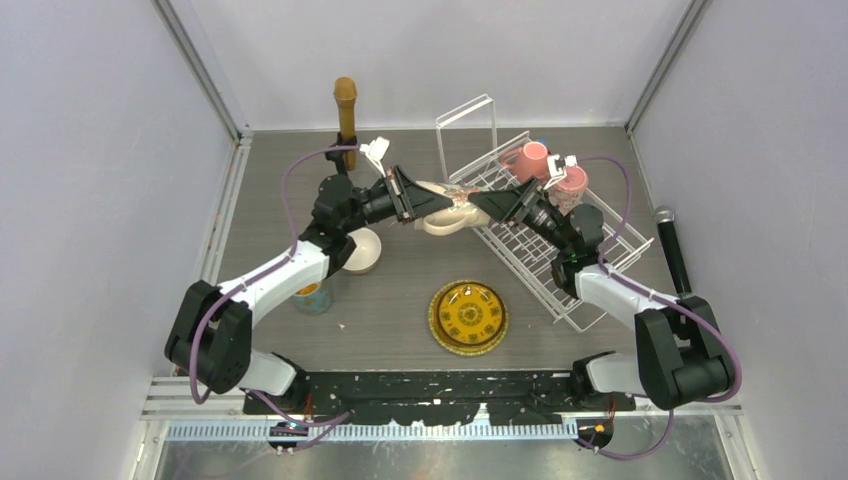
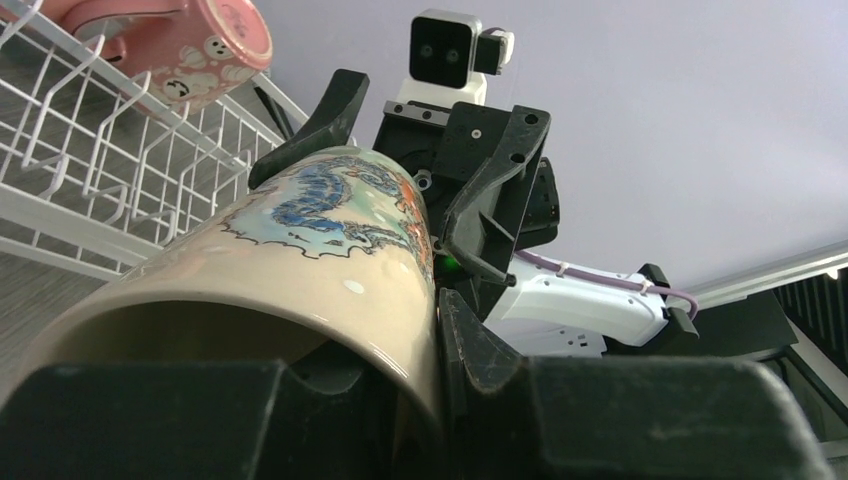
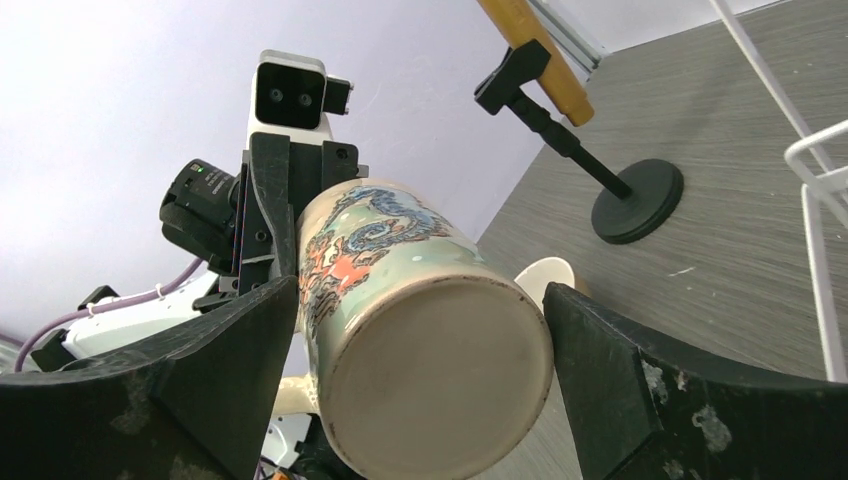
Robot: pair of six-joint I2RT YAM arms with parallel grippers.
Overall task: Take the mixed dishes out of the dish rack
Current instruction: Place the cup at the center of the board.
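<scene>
While the left hand [image 1: 408, 195] clamps the mug [image 3: 430, 330] by the rim, the right hand [image 1: 482, 204] (grip unclear) flanks its base.

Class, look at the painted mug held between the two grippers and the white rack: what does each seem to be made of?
The painted mug is probably glazed ceramic: its sides show glossy highlights and its base looks duller and bare. The dish rack is likely metal wire with a white coating: thin, evenly white rods.

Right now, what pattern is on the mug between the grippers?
Cream mug, blue-and-orange painted design; left wrist view.
</scene>
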